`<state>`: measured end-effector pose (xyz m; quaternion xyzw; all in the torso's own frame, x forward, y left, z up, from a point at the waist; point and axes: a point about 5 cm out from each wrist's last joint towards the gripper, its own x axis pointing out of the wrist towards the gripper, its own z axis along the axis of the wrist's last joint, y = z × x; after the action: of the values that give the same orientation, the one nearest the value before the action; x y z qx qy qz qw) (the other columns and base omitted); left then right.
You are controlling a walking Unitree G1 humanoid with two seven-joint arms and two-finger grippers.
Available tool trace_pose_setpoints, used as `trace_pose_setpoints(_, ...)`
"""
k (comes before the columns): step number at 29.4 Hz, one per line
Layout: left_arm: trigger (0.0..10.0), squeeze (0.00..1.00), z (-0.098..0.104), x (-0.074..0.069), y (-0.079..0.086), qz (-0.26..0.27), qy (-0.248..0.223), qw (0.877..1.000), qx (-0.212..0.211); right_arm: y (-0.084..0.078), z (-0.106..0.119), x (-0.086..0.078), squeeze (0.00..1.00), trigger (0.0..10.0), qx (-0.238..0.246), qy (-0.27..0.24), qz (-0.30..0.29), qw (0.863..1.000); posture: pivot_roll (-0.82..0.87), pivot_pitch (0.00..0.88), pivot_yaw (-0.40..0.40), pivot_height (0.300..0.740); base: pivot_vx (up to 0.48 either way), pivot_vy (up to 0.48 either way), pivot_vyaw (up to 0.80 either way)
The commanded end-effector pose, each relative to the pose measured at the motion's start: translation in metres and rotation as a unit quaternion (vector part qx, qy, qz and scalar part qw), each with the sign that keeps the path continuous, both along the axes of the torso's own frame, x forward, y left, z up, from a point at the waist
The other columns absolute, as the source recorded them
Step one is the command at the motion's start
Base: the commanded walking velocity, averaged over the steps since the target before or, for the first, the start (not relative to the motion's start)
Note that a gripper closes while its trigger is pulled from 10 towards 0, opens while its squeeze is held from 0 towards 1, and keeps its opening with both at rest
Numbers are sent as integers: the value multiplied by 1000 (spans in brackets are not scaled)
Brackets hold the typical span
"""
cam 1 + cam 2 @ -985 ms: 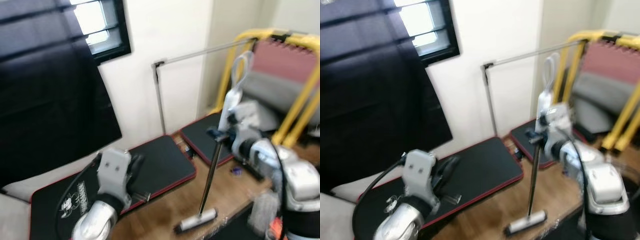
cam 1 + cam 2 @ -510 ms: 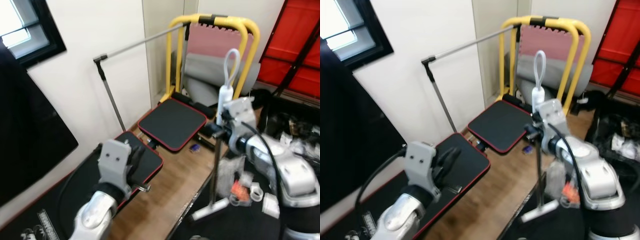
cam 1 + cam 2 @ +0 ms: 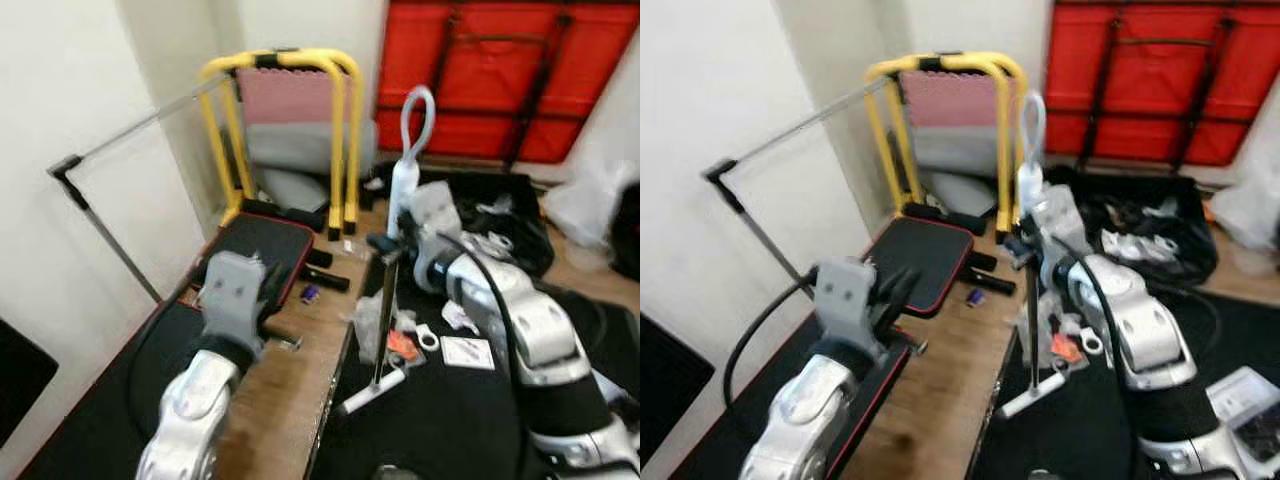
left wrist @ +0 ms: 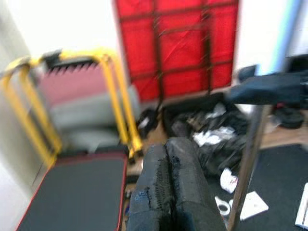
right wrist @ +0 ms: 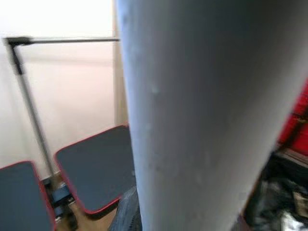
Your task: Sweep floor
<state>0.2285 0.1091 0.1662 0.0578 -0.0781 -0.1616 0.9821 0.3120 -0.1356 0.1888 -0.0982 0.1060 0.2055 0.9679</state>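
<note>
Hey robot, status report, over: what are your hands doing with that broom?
Right gripper shut on broom handle. Left gripper shut, idle. Broom head on black mat; litter beside it.

floor (image 3: 290,390) – wood, smooth | broom pole (image 3: 385,310) – dull metal | mats (image 3: 255,245) – matt black

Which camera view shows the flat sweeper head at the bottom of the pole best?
The left eye view: the white flat sweeper head lies clear on the black floor mat, below the right claw that grips the pole. The right eye view shows it too. The left wrist view gives the grey metal pole and the right wrist view the white handle, not the head.
</note>
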Motion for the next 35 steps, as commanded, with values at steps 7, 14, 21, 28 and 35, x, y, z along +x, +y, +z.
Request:
trace_pose_setpoints(7,10000,1000,-15,10,13,-50,14,998,42,25,54,14,0,10000,63,-54,82,993,-189,0,-17,740,0,0,-207)
trace_pose_setpoints(14,10000,1000,-32,11,7,-102,62,990,75,40,77,15,0,10000,105,-49,130,985,-195,0,-11,740,0,0,0)
trace_pose_setpoints(21,10000,1000,-41,18,-9,-93,122,987,45,55,90,15,0,10000,112,-43,162,979,-195,0,-8,740,0,0,0)
trace_pose_setpoints(28,10000,1000,-44,28,-20,-66,159,985,4,76,94,11,0,10000,154,-39,179,971,-188,0,-3,740,0,0,0)
trace_pose_setpoints(35,10000,239,-32,44,-32,-22,134,991,-9,94,103,7,0,10000,188,-26,208,960,-188,0,-2,740,0,0,0)
